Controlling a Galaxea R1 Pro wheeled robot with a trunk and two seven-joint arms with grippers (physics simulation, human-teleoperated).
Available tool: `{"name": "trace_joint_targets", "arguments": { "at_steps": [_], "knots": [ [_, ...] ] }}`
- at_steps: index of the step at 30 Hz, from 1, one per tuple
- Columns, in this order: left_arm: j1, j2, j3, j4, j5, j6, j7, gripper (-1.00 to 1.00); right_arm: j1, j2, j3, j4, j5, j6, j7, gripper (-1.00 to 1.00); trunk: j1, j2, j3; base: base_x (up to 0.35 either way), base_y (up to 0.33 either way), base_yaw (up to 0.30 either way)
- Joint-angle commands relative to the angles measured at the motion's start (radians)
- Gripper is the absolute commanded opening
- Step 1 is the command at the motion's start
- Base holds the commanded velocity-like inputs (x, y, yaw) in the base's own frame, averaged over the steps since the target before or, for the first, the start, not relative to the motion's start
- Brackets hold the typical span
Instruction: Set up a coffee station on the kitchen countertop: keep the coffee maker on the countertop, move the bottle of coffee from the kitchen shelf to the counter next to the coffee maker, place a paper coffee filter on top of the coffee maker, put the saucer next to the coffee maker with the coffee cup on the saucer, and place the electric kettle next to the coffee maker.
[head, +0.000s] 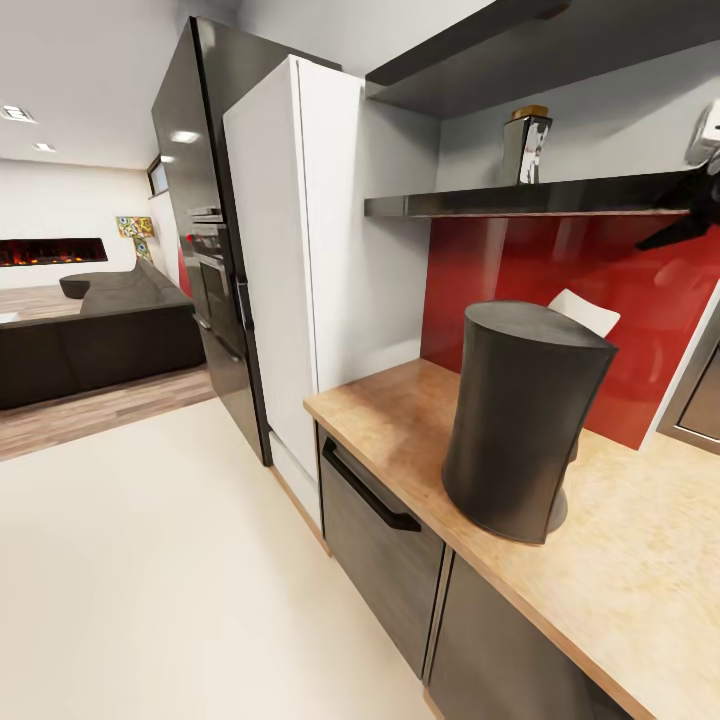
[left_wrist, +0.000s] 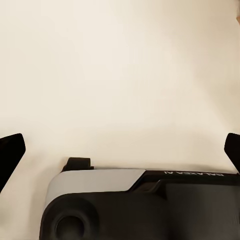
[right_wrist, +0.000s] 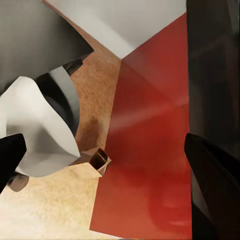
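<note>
Both the left gripper (left_wrist: 120, 150) and right gripper (right_wrist: 107, 160) released, paper coffee filter (head: 585, 311) atop the coffee maker (head: 522, 420)

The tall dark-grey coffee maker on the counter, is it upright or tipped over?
Upright: the tall matte dark-grey coffee maker stands on its base on the beige countertop.

To my left stands a tall black oven cabinet beside a white cabinet panel (head: 300, 250). Beyond, a dark sofa (head: 95, 335) faces a lit wall fireplace (head: 50, 250) across cream flooring (head: 130, 560).
</note>
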Motion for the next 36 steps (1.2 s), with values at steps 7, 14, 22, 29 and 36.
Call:
{"name": "trace_joint_targets", "arguments": {
  "at_steps": [7,14,22,29,36],
  "knots": [
    [0.0,-0.001,0.004,0.0,0.003,-0.002,0.0,1.0,-0.001,-0.126,0.005,0.008,0.067,0.021,-0.03,1.0,0.0,-0.001,-0.001,0.0,0.0,0.0],
    [0.0,-0.001,0.004,0.0,0.002,-0.002,0.0,1.0,-0.001,-0.226,-0.069,0.016,0.066,0.073,-0.033,1.0,0.0,-0.001,-0.001,-0.005,0.0,0.0],
    [0.0,-0.001,0.003,0.001,0.002,-0.002,-0.001,1.0,0.0,-0.279,-0.2,0.021,0.066,0.14,-0.033,1.0,0.0,-0.001,-0.001,-0.176,0.0,0.0],
    [0.0,-0.001,0.004,0.001,0.002,-0.002,-0.001,1.0,0.002,-0.331,-0.21,0.047,0.066,0.144,-0.034,1.0,0.0,-0.001,-0.001,-0.03,0.0,0.0],
    [0.0,-0.001,0.004,0.001,0.001,-0.002,-0.001,1.0,0.003,-0.344,-0.211,0.143,0.064,0.139,-0.038,1.0,0.0,-0.001,-0.001,-0.002,0.0,0.0]
  ]
}}
